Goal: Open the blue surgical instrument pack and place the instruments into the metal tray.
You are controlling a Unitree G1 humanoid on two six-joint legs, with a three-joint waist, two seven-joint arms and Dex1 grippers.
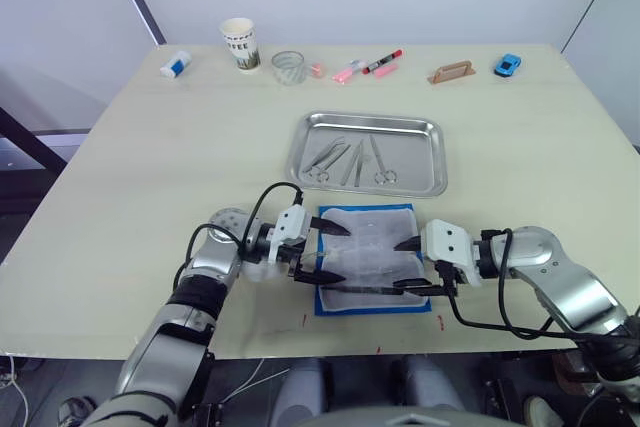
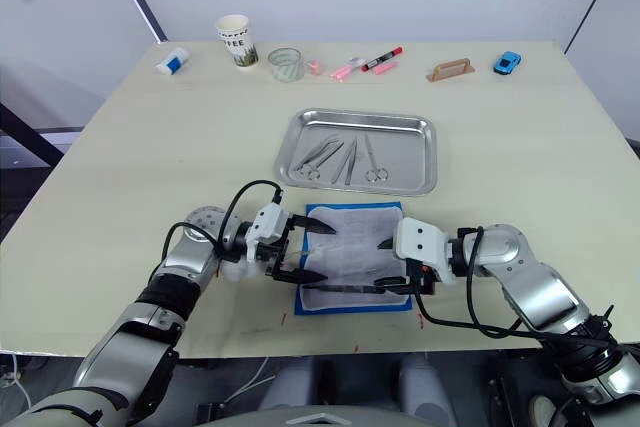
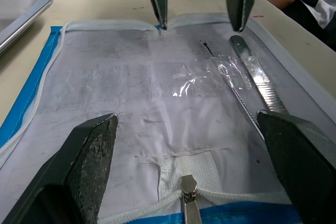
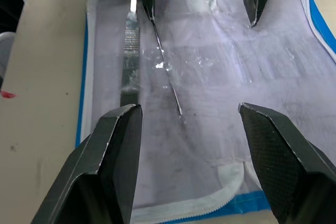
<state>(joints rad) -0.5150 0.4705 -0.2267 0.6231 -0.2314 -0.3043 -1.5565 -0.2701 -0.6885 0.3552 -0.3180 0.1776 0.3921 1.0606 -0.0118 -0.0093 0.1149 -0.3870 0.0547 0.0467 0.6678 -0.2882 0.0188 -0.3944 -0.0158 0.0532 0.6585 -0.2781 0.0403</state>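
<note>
Well along, by the look of it. Blue surgical instrument pack (image 1: 366, 259) lying open and flat at the near table edge, just short of the metal tray (image 1: 430, 132), pale lining up and blue border showing all round. Several ring-handled and tweezer-like instruments (image 1: 352, 161) already in the tray, fanned roughly side by side, long axes running mostly away from the robot, ring handles at the near end. Still to move: a flat serrated metal tool (image 3: 258, 80) along the pack's near edge, plus a thin needle-like probe (image 4: 167, 82) beside it, both lying crosswise, parallel to that edge and running from one gripper toward the other (probe partly under a clear film, so exact ends hard to make out).

Left gripper (image 1: 318, 253) at the pack's left edge, right gripper (image 1: 414, 267) at its right edge, facing each other across it. Jaws of both spread wide, holding nothing; lower finger of the right one close over the serrated tool.

Probably two items left, then done.
</note>
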